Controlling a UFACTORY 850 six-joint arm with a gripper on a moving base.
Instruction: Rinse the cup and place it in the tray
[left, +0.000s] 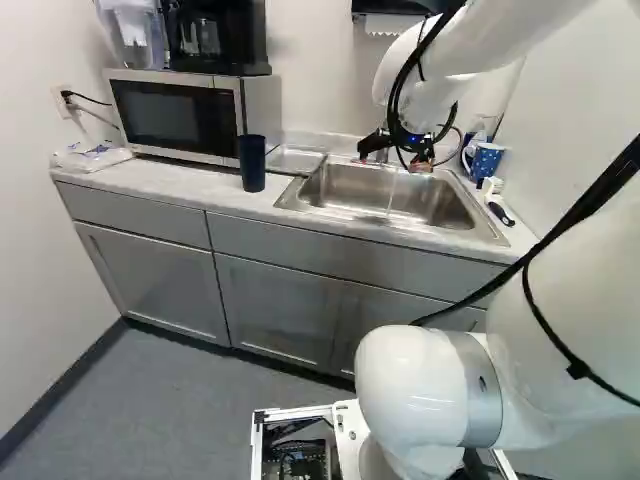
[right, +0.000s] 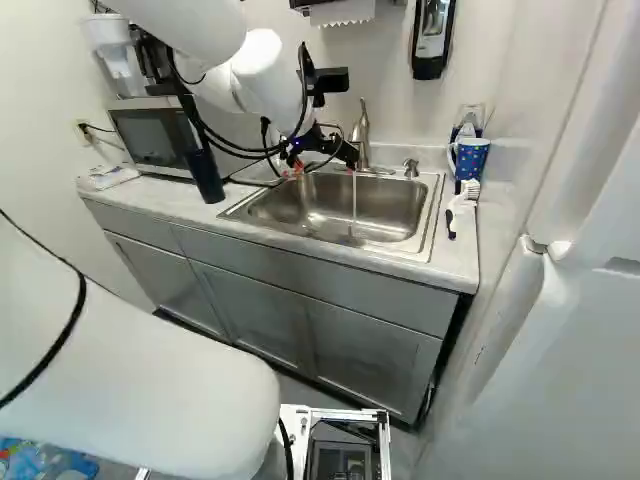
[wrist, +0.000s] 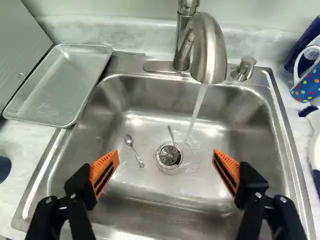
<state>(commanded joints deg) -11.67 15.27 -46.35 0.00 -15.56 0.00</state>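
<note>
Note wide-spread, unloaded fingers (wrist: 104, 172) above sink (wrist: 150, 192) with running water (wrist: 198, 104). Treat rinsing of polka-dot mug (wrist: 306, 84) or tumbler (left: 252, 163) as unconfirmed; log placement in tray (wrist: 60, 85) as outstanding.

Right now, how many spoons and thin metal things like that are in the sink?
2: a spoon lying between the tray and the drain, and a thin piece at the drain's edge. I can't tell whether that's a spoon.

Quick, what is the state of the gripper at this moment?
Gripper: open, holding nothing, its fingers wide apart above the sink.
</note>
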